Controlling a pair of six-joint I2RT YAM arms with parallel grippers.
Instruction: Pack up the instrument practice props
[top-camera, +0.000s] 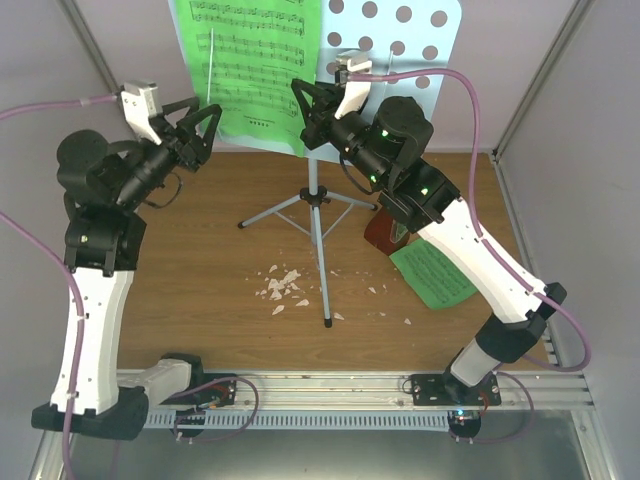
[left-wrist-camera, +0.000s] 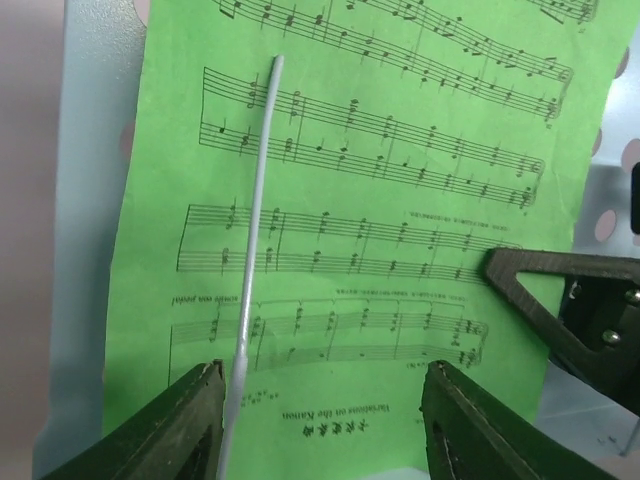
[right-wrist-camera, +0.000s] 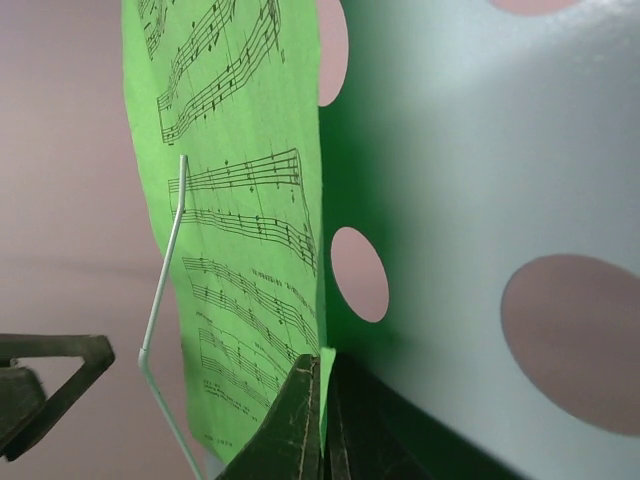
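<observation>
The pale blue perforated music stand (top-camera: 410, 45) stands at the back on grey tripod legs (top-camera: 318, 215). A bright green music sheet (top-camera: 250, 65) rests on its desk under a thin white wire retainer (left-wrist-camera: 255, 200). My right gripper (top-camera: 305, 108) is shut on that sheet's right edge (right-wrist-camera: 322, 385). My left gripper (top-camera: 200, 125) is open just in front of the sheet's lower left part (left-wrist-camera: 330, 300), its jaws on either side of the bottom margin. A second green sheet (top-camera: 432, 272) lies on the table at right. The reddish-brown metronome (top-camera: 382, 232) is partly hidden under my right arm.
White crumbs (top-camera: 285, 288) lie scattered on the wooden table around the tripod's front leg. Grey walls enclose the back and both sides. A metal rail (top-camera: 330, 390) runs along the near edge.
</observation>
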